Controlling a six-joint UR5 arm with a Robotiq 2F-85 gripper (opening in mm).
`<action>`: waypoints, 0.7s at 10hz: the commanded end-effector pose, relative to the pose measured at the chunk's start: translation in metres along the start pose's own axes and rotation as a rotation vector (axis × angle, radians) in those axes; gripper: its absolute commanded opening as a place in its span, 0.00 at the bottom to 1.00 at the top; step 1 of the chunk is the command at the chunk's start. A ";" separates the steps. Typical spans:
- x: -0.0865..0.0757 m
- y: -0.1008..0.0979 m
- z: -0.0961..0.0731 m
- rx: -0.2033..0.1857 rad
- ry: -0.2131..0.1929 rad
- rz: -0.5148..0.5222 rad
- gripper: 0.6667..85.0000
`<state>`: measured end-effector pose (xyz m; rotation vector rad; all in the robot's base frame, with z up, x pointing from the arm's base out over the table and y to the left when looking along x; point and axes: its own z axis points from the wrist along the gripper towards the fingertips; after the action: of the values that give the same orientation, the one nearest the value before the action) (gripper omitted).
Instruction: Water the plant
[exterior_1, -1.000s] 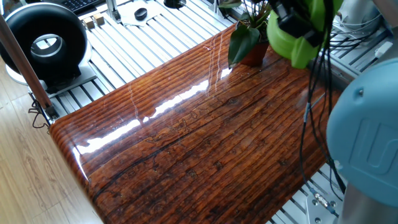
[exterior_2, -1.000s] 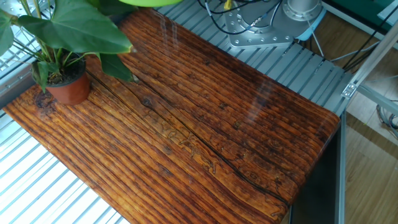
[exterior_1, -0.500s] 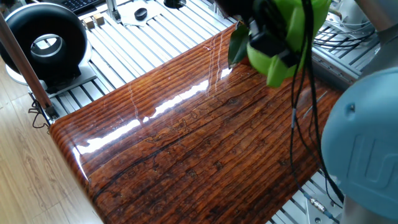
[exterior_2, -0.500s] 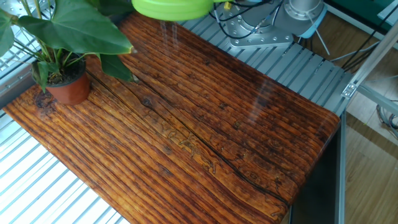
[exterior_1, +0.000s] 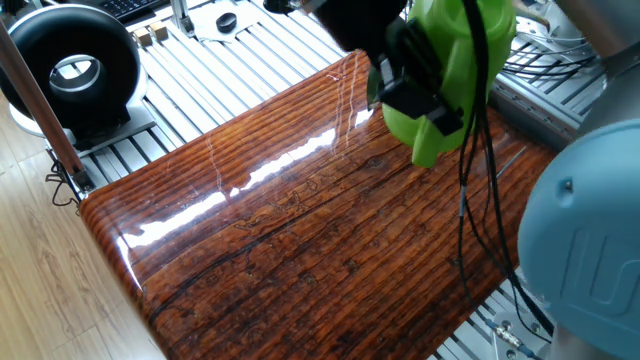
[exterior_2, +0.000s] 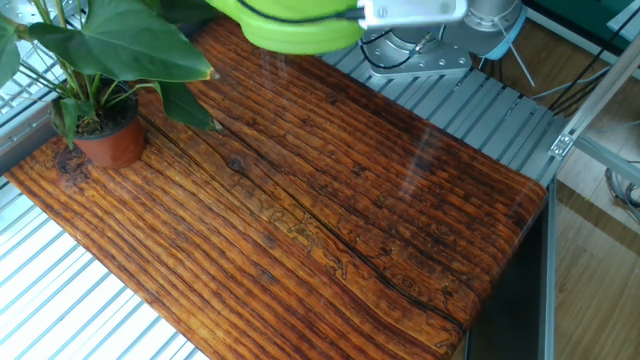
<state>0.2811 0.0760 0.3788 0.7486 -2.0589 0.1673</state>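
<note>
The plant (exterior_2: 105, 60) stands at the table's far left corner, broad green leaves over a small terracotta pot (exterior_2: 112, 143). In one fixed view the arm and the can hide it. My gripper (exterior_1: 420, 85) is shut on the lime-green watering can (exterior_1: 450, 60) and holds it in the air above the wooden table (exterior_1: 300, 230). In the other fixed view only the can's underside (exterior_2: 290, 25) shows at the top edge, to the right of the plant's leaves and higher than them.
A black ring-shaped device (exterior_1: 72, 70) stands off the table's left end. Black cables (exterior_1: 470, 200) hang from the arm across the table's right side. The arm's blue body (exterior_1: 590, 250) fills the right foreground. A metal base plate (exterior_2: 420, 50) lies behind the table.
The gripper with the watering can has come down and moved along the table away from the plant's corner. The plant has not moved.
</note>
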 end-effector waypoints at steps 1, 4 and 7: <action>-0.016 -0.001 0.008 -0.005 0.039 -0.006 0.01; -0.043 0.002 0.021 -0.011 0.028 0.013 0.01; -0.069 0.011 0.034 -0.015 -0.004 0.025 0.01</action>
<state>0.2815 0.0917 0.3272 0.7177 -2.0523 0.1750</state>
